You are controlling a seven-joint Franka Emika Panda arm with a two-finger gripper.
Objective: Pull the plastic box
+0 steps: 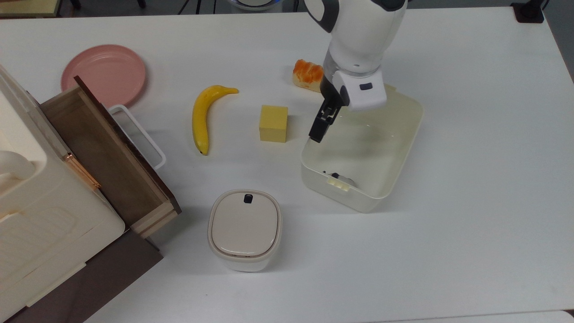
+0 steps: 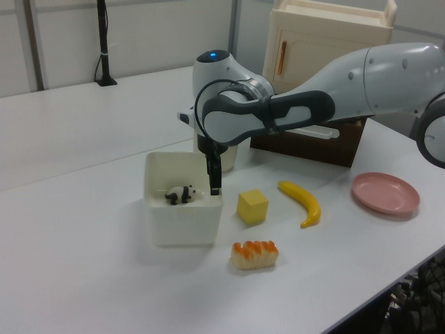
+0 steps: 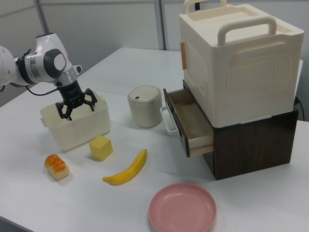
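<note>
**Random stuff sitting on the desk**

A banana (image 1: 201,118) lay beside a yellow cube (image 1: 273,123), with a pink plate (image 1: 103,74) further off. The wooden drawer (image 1: 107,157) stood open under a big cream case (image 3: 237,58); a lidded white container (image 1: 244,229) sat nearby.
</note>
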